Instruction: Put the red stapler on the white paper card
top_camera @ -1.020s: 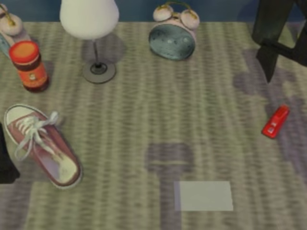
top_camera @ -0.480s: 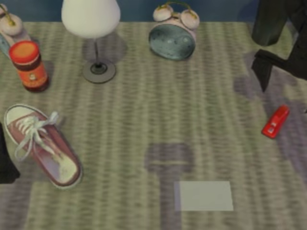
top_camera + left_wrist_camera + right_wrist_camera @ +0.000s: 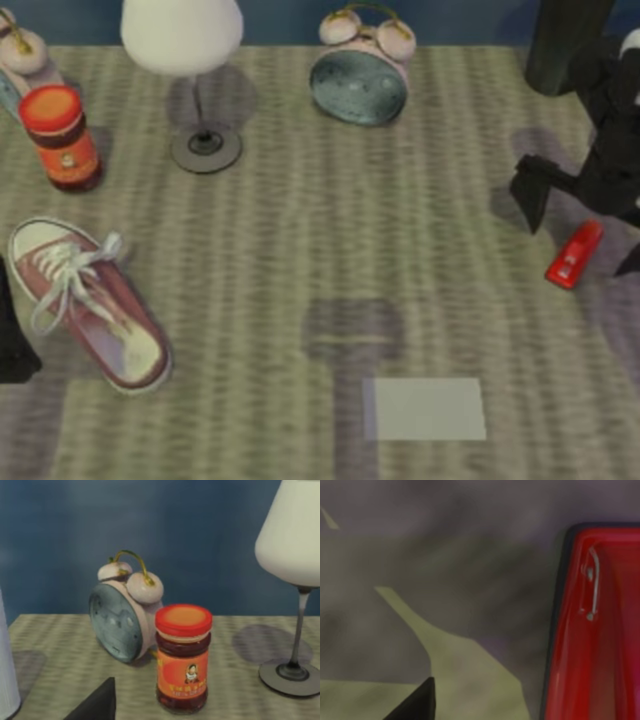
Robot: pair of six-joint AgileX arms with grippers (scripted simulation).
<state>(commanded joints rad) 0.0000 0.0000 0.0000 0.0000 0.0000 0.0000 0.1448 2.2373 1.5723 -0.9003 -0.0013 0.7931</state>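
The red stapler [image 3: 575, 253] lies near the table's right edge, pointing diagonally. My right gripper [image 3: 580, 228] hovers over it, open, with one dark finger [image 3: 528, 195] to the stapler's left and the other at the view's right edge. In the right wrist view the stapler [image 3: 595, 630] fills one side, close up, with one fingertip [image 3: 415, 702] beside it and apart from it. The white paper card [image 3: 428, 408] lies flat near the front edge, left of the stapler. My left gripper [image 3: 10, 330] is parked at the left edge, holding nothing.
A pink sneaker [image 3: 85, 300] lies at the front left. A red-lidded jar [image 3: 62, 137], a white lamp [image 3: 190, 60] and an alarm clock [image 3: 362, 75] stand along the back. A second clock [image 3: 18, 55] is at the back left corner.
My right arm has come forward from the back right corner and now sits over the stapler. The stapler, the card and the left arm have not moved.
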